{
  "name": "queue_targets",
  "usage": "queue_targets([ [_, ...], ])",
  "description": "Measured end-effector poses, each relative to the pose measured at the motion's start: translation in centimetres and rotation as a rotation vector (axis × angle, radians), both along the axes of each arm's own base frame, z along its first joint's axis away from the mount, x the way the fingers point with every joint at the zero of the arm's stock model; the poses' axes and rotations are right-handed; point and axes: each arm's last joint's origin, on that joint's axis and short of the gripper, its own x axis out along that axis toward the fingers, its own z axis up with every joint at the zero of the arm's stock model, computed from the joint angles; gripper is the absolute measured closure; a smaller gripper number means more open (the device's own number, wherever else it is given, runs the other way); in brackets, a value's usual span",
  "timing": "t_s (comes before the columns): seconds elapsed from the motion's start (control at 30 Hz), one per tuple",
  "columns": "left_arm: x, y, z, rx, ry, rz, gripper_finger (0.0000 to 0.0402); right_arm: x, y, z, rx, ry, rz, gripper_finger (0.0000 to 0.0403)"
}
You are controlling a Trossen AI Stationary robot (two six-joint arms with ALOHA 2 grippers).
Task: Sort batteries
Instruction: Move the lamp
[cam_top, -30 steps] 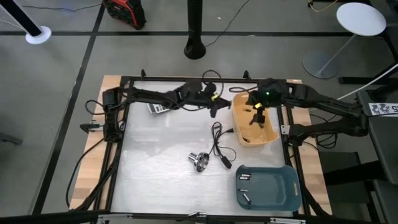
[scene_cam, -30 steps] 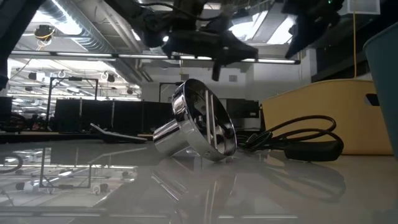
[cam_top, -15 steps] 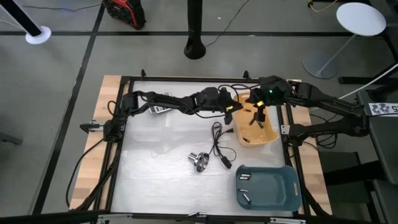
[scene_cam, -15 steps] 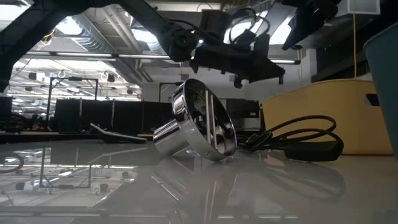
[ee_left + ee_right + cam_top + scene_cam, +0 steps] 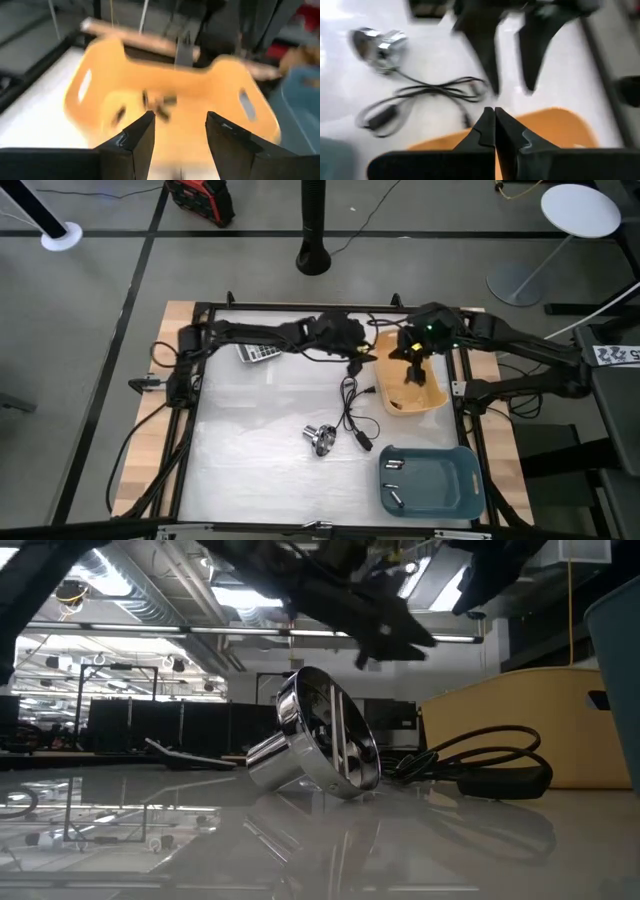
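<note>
My left gripper (image 5: 180, 125) is open and holds nothing. It hovers above the table at the left rim of the yellow bin (image 5: 408, 388), fingers pointing toward the bin. Inside the bin lie small dark batteries (image 5: 157, 100), blurred. My right gripper (image 5: 494, 117) is shut and holds nothing. It hangs over the yellow bin (image 5: 550, 127), facing the left gripper (image 5: 512, 55). The blue bin (image 5: 432, 480) at the near right holds a few small batteries (image 5: 393, 466) on its floor.
A shiny metal knob-like piece (image 5: 320, 438) lies tipped on the table's middle, beside a black coiled cable (image 5: 350, 408). A calculator (image 5: 258, 352) lies at the far left, under the left arm. The table's near left part is bare white surface.
My left gripper went toward the table's right edge as far as the yellow bin's rim. It then drew back a little toward the left. Its fingers have opened. My right gripper stayed shut over the yellow bin.
</note>
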Motion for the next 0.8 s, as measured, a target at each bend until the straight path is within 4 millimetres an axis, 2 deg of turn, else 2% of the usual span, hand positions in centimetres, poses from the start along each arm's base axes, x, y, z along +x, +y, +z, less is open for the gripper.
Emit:
queue_targets([
  [0.17,-3.7,0.6,2.4,-0.004,0.216,-0.004,0.0235,1.8,-0.3,-1.7,0.080,-0.005,0.058,0.0402],
  [0.4,-8.8,1.6,3.9,-0.099,0.499,0.045,0.0235,5.0,-1.2,-4.2,0.108,-0.004,0.085,0.0400],
  [0.5,-9.6,1.9,3.9,-0.102,0.544,0.045,0.0235,6.3,-1.5,-5.2,0.139,-0.001,0.125,0.0382],
  [0.6,-9.7,2.1,3.4,-0.081,0.567,0.026,0.0235,7.6,-1.9,-6.5,0.153,0.025,0.130,0.0345],
  [0.8,-10.6,2.4,1.0,-0.032,0.613,-0.036,0.0235,10.0,-2.8,-9.7,0.158,0.094,0.102,0.0268],
])
